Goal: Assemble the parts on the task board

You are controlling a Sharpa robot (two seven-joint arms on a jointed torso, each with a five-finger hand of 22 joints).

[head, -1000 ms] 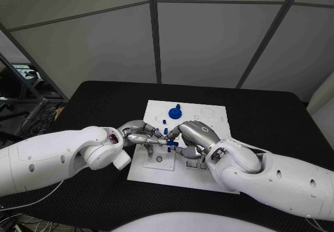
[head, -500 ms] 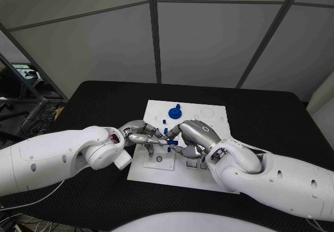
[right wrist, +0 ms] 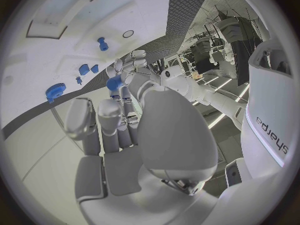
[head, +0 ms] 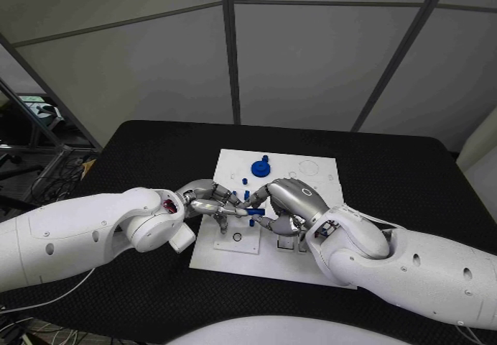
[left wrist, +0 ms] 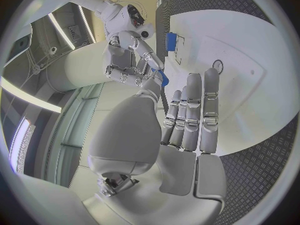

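Both hands meet over the white board (head: 311, 251) on the black surface (head: 414, 172). The left hand (head: 210, 200) and right hand (head: 285, 207) together pinch a small blue part (head: 255, 213) between their fingertips.

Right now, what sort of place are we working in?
Probably a robotics lab or test cell: a black table enclosed by grey panel walls, a white task board with small blue parts, equipment racks beside it.

Right arm (right wrist: 275, 135): the word "sharpa" — dark letters on its white shell.
Other texts: none readable.
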